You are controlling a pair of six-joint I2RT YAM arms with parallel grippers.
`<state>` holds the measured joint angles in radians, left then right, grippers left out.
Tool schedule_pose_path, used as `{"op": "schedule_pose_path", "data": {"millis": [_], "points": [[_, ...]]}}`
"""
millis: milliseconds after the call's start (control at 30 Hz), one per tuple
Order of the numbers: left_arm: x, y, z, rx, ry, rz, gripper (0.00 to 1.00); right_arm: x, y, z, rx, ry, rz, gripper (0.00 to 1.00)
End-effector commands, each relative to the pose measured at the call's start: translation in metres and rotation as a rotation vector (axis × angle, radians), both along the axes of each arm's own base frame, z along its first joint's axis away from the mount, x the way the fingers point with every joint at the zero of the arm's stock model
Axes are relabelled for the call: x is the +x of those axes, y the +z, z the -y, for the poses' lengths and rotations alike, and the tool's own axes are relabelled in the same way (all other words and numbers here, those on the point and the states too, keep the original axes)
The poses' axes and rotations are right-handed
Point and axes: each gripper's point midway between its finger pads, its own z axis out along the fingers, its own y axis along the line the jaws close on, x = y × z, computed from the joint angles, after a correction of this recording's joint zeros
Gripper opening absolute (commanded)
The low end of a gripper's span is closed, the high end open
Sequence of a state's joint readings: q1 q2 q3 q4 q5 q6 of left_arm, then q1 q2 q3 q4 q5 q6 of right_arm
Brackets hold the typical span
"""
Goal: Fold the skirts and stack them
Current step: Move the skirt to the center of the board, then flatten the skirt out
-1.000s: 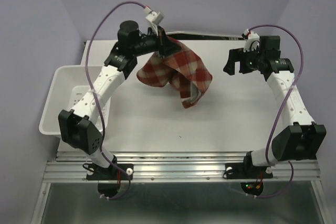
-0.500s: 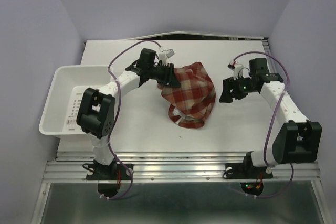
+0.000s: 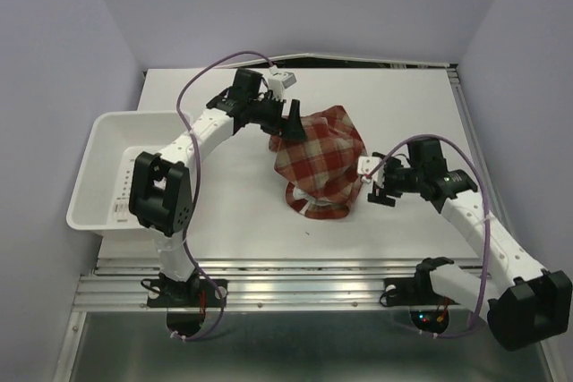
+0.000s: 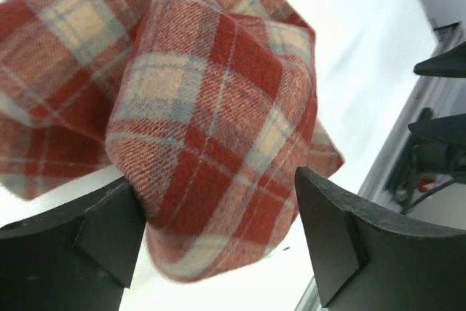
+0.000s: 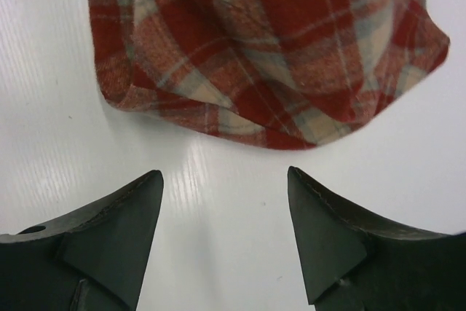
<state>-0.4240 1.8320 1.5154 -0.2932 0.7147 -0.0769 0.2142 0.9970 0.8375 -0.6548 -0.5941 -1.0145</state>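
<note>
One plaid skirt (image 3: 320, 163) in red, maroon and cream lies in a crumpled heap on the white table (image 3: 233, 212). My left gripper (image 3: 291, 131) is at its far left edge, jaws open. In the left wrist view a fold of the skirt (image 4: 211, 107) droops between the jaws of that gripper (image 4: 218, 231), resting against the left finger with a gap to the right one. My right gripper (image 3: 376, 183) stands open just right of the heap. In the right wrist view the skirt's hem (image 5: 277, 56) lies just ahead of the gripper (image 5: 224, 209), with bare table between the fingers.
A white perforated plastic basket (image 3: 103, 167) stands at the table's left edge, beside the left arm. A metal rail (image 3: 304, 288) runs along the near edge by the arm bases. Walls close in the table at the back and sides.
The left gripper brought the hanging skirt down onto the table and opened its jaws. The right arm swung from the far right down toward the skirt's right side.
</note>
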Motion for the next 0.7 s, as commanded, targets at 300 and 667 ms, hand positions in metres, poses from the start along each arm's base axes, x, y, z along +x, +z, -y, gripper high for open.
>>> {"op": "schedule_pose_path", "data": {"millis": [300,667], "points": [[-0.020,0.049,-0.056,-0.002,0.088,0.152,0.99,-0.006,-0.054,-0.081,-0.303,0.603,0.305,0.75],[-0.031,0.062,-0.074,-0.050,0.131,0.175,0.99,0.002,-0.072,-0.076,-0.492,0.744,0.325,0.70]]}}
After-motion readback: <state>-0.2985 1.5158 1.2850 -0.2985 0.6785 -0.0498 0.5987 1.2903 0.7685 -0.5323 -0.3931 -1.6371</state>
